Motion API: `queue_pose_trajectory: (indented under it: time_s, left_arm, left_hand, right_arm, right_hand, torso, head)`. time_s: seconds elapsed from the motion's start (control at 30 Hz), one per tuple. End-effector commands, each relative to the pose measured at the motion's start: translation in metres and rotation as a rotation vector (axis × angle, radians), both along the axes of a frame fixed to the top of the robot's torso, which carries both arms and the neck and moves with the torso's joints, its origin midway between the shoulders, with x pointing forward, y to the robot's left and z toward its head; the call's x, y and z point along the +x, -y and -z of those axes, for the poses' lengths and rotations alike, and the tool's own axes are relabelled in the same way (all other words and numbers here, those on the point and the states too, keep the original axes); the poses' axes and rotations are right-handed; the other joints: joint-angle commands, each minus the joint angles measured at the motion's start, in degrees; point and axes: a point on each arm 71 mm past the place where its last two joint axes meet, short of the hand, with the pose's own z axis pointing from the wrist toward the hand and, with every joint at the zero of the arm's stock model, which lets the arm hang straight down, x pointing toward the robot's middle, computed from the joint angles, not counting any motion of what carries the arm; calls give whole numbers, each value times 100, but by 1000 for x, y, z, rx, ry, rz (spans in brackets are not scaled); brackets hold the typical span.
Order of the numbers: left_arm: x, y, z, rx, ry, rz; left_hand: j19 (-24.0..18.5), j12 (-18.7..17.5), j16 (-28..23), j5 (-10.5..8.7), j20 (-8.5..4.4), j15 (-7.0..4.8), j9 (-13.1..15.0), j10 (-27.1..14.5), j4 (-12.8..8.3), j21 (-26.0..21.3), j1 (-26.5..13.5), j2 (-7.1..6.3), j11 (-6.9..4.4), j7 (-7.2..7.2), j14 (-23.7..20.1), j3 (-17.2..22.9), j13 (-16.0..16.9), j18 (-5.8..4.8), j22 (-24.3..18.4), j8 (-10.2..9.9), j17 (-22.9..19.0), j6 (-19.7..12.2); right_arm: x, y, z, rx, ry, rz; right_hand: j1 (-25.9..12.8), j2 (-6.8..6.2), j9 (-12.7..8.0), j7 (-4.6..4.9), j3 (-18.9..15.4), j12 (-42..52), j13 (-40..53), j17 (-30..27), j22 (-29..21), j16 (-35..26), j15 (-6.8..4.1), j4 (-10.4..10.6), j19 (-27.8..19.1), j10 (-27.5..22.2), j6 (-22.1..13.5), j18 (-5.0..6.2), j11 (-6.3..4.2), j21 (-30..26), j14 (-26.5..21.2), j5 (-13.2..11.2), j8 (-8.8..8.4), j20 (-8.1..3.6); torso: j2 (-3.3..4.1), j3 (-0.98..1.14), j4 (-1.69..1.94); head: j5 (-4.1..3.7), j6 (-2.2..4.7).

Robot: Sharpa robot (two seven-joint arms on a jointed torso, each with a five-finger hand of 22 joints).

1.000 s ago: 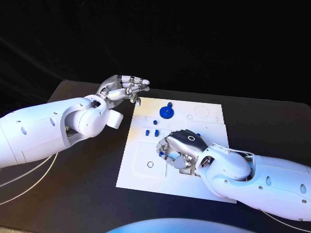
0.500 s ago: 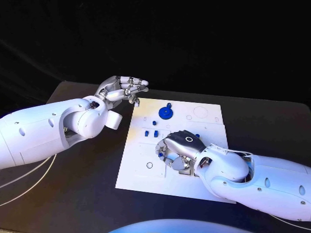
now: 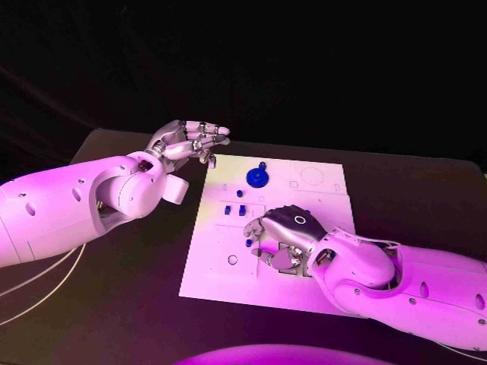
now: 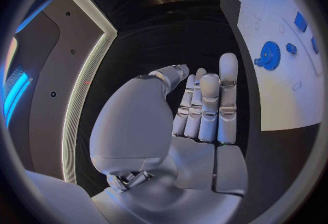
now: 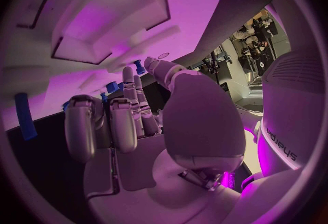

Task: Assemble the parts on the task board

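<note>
Versus a second earlier almost nothing had moved: right hand stayed palm-down over the middle of the task board, fingers curled, grasp couldn't be told, left hand stayed partly open and empty beyond the board's far-left corner, blue gear unmoved near the far edge.

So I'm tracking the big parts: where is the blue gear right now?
In the head view the blue gear sits on the far part of the task board, beyond the right hand and near the left hand.
</note>
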Motion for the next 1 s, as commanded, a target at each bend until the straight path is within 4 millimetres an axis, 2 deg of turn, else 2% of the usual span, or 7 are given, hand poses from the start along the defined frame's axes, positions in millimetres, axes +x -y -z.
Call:
queue_pose_trajectory:
  time_s: [0.03, 0.23, 0.47, 0.6, 0.73, 0.83, 1.0]
  left_arm:
    - [0, 1, -1, -10, -1, 14]
    - [-1, 0, -1, -10, -1, 15]
    - [-1, -1, -1, -13, 1, 20]
    - [-1, -1, -1, -15, 2, 23]
    - [-1, -1, -1, -16, 4, 23]
    - [-1, -1, -1, -15, 5, 22]
    - [-1, -1, -1, -15, 6, 21]
  left_hand:
    - [-4, 31, -10, -2, 15, 4, -8, -39, -7, -27, -46, 0, 15, -7, -42, -21, 8, 82, -5, -23, -9, -46]
    - [-4, 31, -10, -2, 15, 4, -8, -39, -7, -27, -46, 0, 15, -7, -42, -21, 8, 82, -5, -23, -9, -46]
    - [-3, 44, -4, -4, 18, 5, -9, -49, -17, -31, -44, -2, 17, -6, -46, -24, 13, 84, -8, -20, -9, -52]
    - [-4, 46, -5, -6, 19, 6, -9, -51, -16, -32, -49, -5, 18, -6, -48, -28, 13, 83, -9, -20, -14, -52]
    - [-4, 46, -5, -6, 19, 6, -9, -51, -16, -32, -49, -5, 18, -6, -48, -28, 13, 83, -9, -20, -14, -52]
    - [-4, 46, -5, -6, 19, 6, -9, -51, -16, -32, -49, -5, 18, -6, -48, -28, 13, 83, -9, -20, -14, -52]
    - [-4, 46, -5, -6, 19, 6, -9, -51, -16, -32, -49, -5, 18, -6, -48, -28, 13, 83, -9, -20, -14, -52]
  right_arm:
    - [-2, 5, -7, 37, 35, 12]
    - [-1, 25, -24, 66, 49, 48]
    - [15, 62, -49, 54, 1, 134]
    - [26, 84, -56, -4, -24, 172]
    - [32, 98, -57, -72, -32, 177]
    - [35, 103, -55, -108, -29, 173]
    - [37, 105, -52, -141, -26, 167]
  right_hand:
    - [-16, 3, -2, -3, -45, 36, 10, 470, 1143, -25, 28, -8, 275, -14, 17, 66, -24, -12, 362, 35, -8, 51]
    - [8, 33, 2, -7, -65, 77, 24, 444, 1145, -39, 21, -8, 281, 19, 67, 65, -36, -6, 357, 61, 11, 48]
    - [-29, -10, -6, -10, -160, 65, 12, 437, 1108, -42, 25, 14, 250, -53, 80, 84, -26, -97, 355, 58, 5, 49]
    - [-31, 18, -51, -58, -673, 44, -27, 432, 1013, -38, 19, 76, 175, -287, 9, 130, -42, -330, 355, 165, -57, 45]
    - [295, 211, -122, -62, -1439, 97, -98, 374, 850, -67, 24, 250, 72, -491, -27, 201, -12, -711, 340, 213, -117, 43]
    - [409, 260, -158, -3, -1639, 143, -130, 358, 837, -73, 45, 338, 80, -494, -51, 200, 4, -735, 339, 217, -158, 58]
    - [502, 298, -186, 57, -1751, 186, -158, 309, 830, -101, 80, 409, 89, -452, -53, 200, 42, -747, 326, 215, -188, 81]
  torso:
    - [-2, -1, -1]
    - [1, -1, 5]
    - [-10, -7, -11]
    - [-13, -15, -3]
    - [0, -7, 7]
    - [2, 1, 8]
    - [2, -14, 16]
  head:
    - [-27, 6]
    - [-75, 32]
    - [-194, 56]
    - [-249, 76]
    - [-291, 89]
    - [-303, 96]
    - [-309, 80]
